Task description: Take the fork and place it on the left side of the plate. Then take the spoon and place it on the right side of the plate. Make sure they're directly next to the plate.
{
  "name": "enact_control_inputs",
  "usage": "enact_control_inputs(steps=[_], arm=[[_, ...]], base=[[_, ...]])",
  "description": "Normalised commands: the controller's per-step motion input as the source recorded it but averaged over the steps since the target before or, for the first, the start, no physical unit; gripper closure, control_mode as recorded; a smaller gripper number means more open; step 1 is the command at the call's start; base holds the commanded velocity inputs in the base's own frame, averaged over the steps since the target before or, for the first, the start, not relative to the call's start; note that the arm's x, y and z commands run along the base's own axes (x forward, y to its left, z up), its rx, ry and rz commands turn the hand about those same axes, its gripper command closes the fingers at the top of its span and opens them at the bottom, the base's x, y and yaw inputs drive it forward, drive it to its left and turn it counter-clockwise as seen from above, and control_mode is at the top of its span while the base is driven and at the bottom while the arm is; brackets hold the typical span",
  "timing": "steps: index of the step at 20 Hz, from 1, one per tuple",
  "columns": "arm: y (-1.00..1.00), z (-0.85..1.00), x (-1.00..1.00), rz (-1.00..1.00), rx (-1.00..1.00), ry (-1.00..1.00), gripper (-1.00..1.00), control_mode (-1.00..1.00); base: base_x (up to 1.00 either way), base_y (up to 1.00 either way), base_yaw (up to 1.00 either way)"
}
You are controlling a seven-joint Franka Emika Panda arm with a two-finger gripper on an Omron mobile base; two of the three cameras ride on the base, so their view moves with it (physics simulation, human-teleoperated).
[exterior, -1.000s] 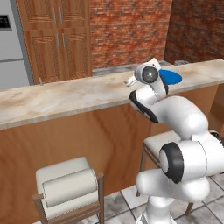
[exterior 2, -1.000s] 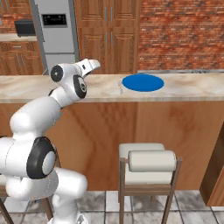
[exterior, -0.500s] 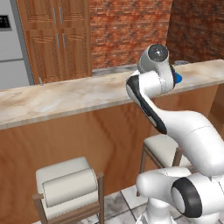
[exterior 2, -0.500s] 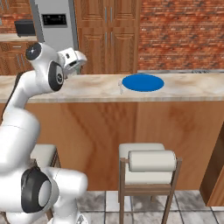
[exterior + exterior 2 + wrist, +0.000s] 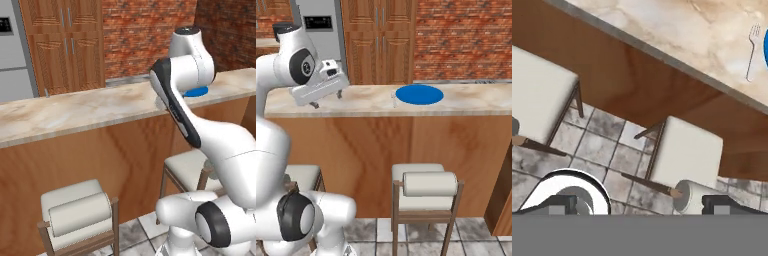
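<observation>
Arm swung higher, gripper spread wide, empty, fork beside plate, well apart

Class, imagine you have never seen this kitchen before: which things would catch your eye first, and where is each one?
First comes the big white arm, its open gripper raised above the left part of the marble counter. Next, the bright blue plate lying on that counter to the gripper's right, with the small grey fork flat beside the plate's edge. Behind runs a red brick wall.
</observation>
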Motion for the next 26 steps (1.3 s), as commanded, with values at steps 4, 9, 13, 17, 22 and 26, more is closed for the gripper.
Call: enact_control_inputs(steps=[4, 9, 13, 17, 22, 26], arm=[[0.00, -1.00, -1.00, -0.17, 0.00, 0.14, -1.00, -1.00], [-0.18, -0.92, -1.00, -0.14, 0.04, -0.10, -1.00, -1.00], [-0.36, -0.59, -1.00, -0.13, 0.12, -0.29, -1.00, -1.00], [-0.37, -0.14, -0.86, -0.06, 0.18, -0.15, -1.00, -1.00], [-0.34, 0.00, -0.46, -0.03, 0.15, 0.00, -1.00, -1.00], [-0.20, -0.05, -0.06, -0.05, 0.07, 0.06, -1.00, -1.00]], base=[[0.00, 0.00, 0.00], [0.00, 0.00, 0.00], [0.00, 0.00, 0.00], [0.00, 0.00, 0.00], [0.00, 0.00, 0.00], [0.00, 0.00, 0.00]])
